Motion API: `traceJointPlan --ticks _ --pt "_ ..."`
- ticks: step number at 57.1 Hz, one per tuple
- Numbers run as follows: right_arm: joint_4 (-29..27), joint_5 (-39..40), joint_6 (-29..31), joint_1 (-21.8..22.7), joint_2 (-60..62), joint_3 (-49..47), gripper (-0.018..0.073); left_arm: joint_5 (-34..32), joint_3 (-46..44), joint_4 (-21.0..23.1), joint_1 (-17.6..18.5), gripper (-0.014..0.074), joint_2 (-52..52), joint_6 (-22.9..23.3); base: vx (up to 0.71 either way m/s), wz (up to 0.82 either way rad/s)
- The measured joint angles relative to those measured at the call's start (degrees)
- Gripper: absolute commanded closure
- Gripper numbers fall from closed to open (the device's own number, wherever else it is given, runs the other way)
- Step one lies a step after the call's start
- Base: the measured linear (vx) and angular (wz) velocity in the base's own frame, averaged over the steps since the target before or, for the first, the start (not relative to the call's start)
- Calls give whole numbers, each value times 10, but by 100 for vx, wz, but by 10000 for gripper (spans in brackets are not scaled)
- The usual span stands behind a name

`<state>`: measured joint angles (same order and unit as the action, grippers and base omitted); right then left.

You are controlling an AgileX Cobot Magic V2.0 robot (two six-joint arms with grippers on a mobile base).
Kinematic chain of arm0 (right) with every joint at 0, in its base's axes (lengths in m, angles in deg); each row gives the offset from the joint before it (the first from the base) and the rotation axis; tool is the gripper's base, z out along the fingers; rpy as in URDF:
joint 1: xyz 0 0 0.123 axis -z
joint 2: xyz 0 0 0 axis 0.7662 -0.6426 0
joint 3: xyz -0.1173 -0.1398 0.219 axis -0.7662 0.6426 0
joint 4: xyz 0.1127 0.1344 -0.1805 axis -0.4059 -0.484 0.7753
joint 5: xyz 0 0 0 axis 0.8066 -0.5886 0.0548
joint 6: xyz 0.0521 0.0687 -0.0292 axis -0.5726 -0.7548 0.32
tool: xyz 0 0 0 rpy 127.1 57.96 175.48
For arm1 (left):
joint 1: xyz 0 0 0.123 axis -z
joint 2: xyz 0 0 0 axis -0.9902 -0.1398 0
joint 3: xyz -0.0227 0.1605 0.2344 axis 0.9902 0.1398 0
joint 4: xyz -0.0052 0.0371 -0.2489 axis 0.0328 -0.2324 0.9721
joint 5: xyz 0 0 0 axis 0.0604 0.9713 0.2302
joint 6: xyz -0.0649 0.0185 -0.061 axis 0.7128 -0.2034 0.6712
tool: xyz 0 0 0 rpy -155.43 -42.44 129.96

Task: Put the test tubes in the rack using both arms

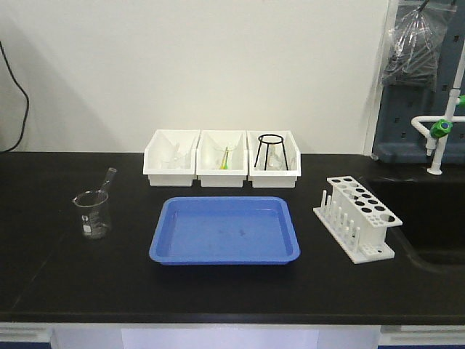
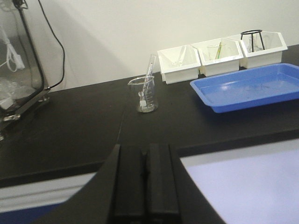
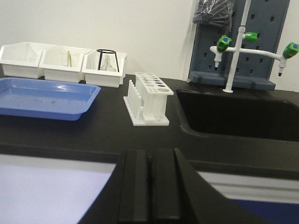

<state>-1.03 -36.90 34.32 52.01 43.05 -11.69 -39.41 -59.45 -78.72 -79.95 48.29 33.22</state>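
Both pairs look clenched and empty. A test tube leans in the beaker well ahead of the left jaws, and the rack stands ahead of the right jaws. Open first, then grip the tube high.

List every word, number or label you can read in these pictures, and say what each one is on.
No text here can be read.
On the clear glass beaker: faint white printed marks, too small and blurred to read.
On the white plastic test-tube rack, the blue plastic tray and the three white open-front bins: no lettering visible.
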Motion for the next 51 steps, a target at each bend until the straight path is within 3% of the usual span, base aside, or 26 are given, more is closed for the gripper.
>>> traceJointPlan --ticks 51 --pt "0 0 0 0 0 0 568 0 0 0 0 601 0 0 29 -1"
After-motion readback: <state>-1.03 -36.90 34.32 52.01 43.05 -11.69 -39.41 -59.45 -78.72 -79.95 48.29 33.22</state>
